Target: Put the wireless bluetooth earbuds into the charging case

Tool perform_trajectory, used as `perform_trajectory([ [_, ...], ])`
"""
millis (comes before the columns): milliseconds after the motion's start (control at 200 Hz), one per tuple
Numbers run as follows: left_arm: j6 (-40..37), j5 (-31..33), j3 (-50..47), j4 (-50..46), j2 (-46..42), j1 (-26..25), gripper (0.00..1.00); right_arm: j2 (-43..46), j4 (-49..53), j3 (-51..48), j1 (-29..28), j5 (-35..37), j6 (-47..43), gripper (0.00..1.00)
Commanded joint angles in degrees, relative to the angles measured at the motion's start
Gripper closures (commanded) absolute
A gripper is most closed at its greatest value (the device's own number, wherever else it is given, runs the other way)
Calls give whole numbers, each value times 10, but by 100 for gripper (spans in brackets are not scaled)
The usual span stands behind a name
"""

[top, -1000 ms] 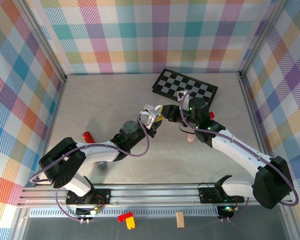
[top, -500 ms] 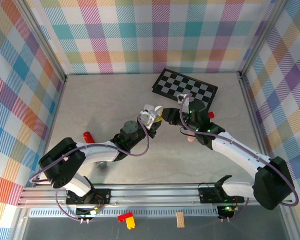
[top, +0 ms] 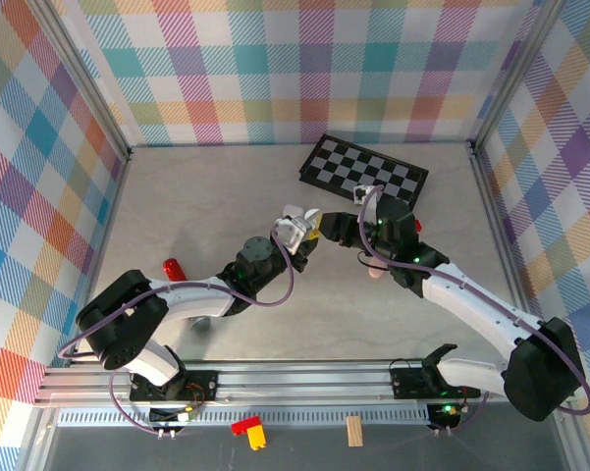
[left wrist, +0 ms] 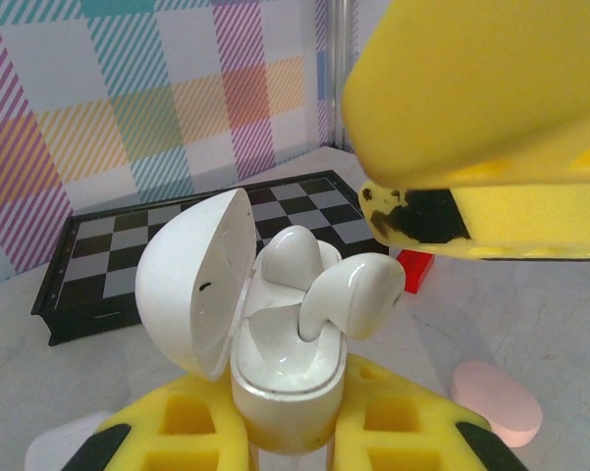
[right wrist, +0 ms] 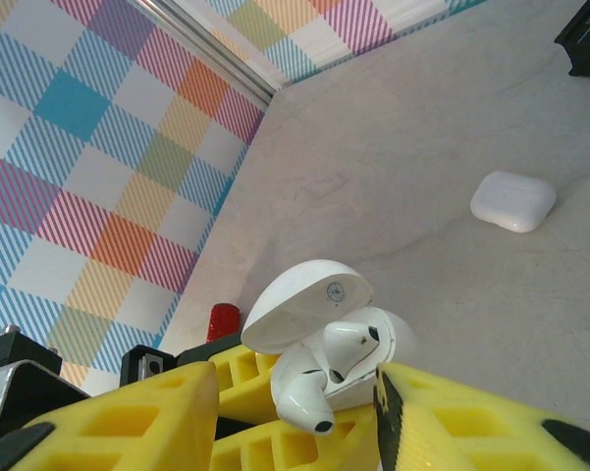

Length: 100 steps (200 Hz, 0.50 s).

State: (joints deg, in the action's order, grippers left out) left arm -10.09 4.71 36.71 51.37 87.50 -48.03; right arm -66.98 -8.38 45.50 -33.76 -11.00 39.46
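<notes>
Your left pincer point(left wrist: 287, 432) squeezes the open charging case point(left wrist: 191, 285) mid-desk point(top: 196, 196), one earbud point(left wrist: 290, 257) sits inside, and a second earbud point(left wrist: 353, 294) leans half in, so I think it needs pushing down by your right pincer point(right wrist: 296, 432), parted at 3 o'clock.

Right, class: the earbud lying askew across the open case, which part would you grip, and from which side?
Grip the earbud by the end that juts out past the rim of the case, pinching across its width. Come from the side opposite the lid: the raised lid blocks the other side, and the earbud's inner end sits down in the well, probably too enclosed to reach.
</notes>
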Motion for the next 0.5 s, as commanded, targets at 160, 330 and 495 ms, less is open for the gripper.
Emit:
perform_trajectory([
  [160, 4, -7, 14, 29, -9, -9, 100, -24, -2, 20, 2, -37, 2, 80],
  [330, 2, -11, 15, 27, -5, -9, 100, -24, -1, 20, 2, -52, 7, 89],
  [495, 6, -14, 16, 30, -1, -9, 100, -28, -4, 24, 2, -70, 11, 73],
])
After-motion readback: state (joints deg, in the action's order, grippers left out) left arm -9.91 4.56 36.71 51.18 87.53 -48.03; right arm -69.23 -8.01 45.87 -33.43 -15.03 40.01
